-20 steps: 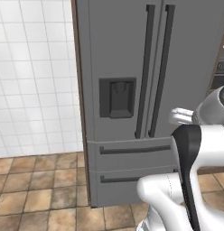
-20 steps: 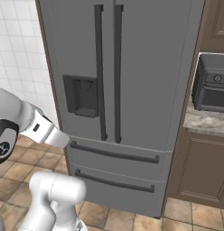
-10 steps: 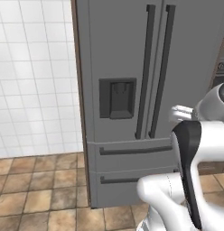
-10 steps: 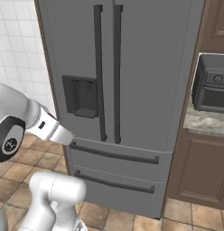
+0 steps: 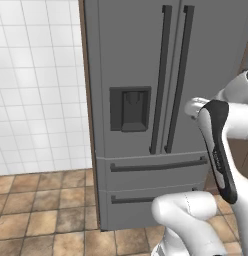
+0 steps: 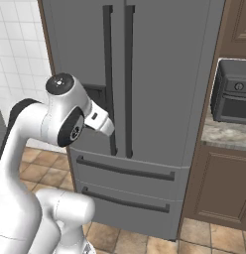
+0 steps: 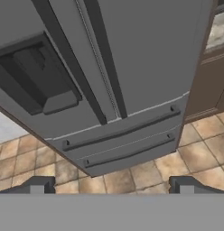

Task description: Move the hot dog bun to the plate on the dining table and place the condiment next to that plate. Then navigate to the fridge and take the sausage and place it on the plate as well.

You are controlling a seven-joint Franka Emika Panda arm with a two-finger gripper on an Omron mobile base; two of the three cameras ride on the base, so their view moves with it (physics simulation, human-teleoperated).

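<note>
The fridge (image 5: pixel 131 60) is a tall grey stainless-steel unit with both upper doors and both lower drawers shut; it also stands in the right base view (image 6: pixel 164 74) and the hand view (image 7: pixel 150 54). Two dark vertical handles (image 5: pixel 171 80) run down its middle, and a dispenser recess (image 5: pixel 129 109) sits in the left door. My gripper (image 7: pixel 111 186) is open with nothing between its fingertips, held off the fridge front and looking at its lower half. The hot dog bun, plate, dining table, condiment and sausage are out of view.
A white tiled wall (image 5: pixel 36 85) adjoins the fridge on the left, above a brown tiled floor (image 5: pixel 46 210). To its right stand a dark brown cabinet (image 6: pixel 219 183) with a stone top and a dark countertop oven (image 6: pixel 231 96).
My arm has swung up and toward the fridge front, with the elbow now high in the right base view. The fridge stays shut and the gripper stays open.
</note>
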